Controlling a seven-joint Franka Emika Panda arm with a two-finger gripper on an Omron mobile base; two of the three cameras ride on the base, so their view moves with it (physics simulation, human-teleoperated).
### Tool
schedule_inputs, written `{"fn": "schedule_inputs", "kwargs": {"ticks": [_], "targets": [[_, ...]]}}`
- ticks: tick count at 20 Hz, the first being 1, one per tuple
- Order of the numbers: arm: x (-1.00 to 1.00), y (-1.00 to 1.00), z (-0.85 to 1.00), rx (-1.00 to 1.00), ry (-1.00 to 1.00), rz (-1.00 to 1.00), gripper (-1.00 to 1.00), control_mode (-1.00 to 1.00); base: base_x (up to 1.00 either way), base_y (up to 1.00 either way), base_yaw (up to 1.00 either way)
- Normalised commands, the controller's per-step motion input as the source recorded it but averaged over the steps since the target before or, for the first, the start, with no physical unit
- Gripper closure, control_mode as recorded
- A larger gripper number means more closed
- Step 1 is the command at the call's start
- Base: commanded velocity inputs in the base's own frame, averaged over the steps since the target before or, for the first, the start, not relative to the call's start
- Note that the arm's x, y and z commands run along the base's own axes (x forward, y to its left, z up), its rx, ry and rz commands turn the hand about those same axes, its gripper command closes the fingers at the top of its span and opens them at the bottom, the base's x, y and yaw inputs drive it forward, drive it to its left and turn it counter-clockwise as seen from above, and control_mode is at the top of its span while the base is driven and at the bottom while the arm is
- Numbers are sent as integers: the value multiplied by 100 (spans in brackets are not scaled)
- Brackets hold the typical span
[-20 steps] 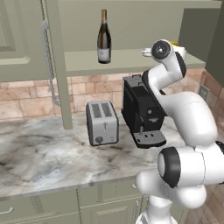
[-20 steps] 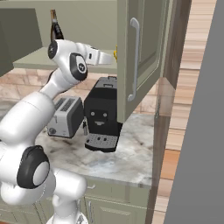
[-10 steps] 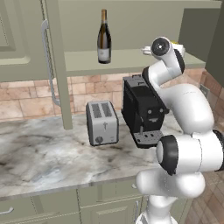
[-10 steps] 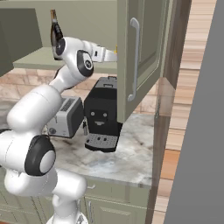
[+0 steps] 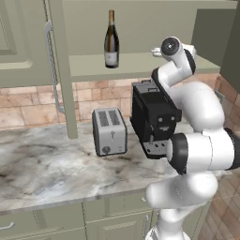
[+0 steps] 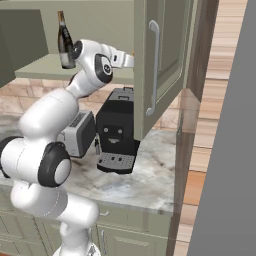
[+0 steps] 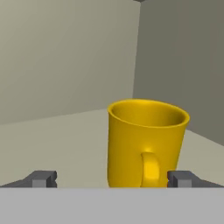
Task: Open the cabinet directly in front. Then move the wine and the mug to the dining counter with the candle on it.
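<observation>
Reaching into the open cabinet for the mug

Left base view: the cabinet [image 5: 140,61] stands open, the wine [image 5: 111,41] upright on its shelf, well left of my wrist; toaster [image 5: 109,131] and coffee machine [image 5: 153,117] sit below. Right base view: my forearm reaches past the open door [image 6: 157,60] onto the shelf. Hand view: the yellow mug [image 7: 146,142] stands upright and empty, handle facing me, beyond the spread fingertips [image 7: 41,178] of my gripper [image 7: 111,180] and right of centre, which holds nothing; I'd shift right to centre on the mug, then ease forward before closing
</observation>
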Motion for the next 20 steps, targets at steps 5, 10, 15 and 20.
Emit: {"fn": "schedule_inputs", "kwargs": {"ticks": [5,10,15,20], "targets": [[29,-4,-10,0,1,0,-100,-100,0,0,0],[33,-5,-12,-1,1,0,-100,-100,0,0,0],[33,-9,-5,0,1,0,-100,-100,0,0,0],[20,-3,0,0,0,0,100,-100,0,0,0]]}}
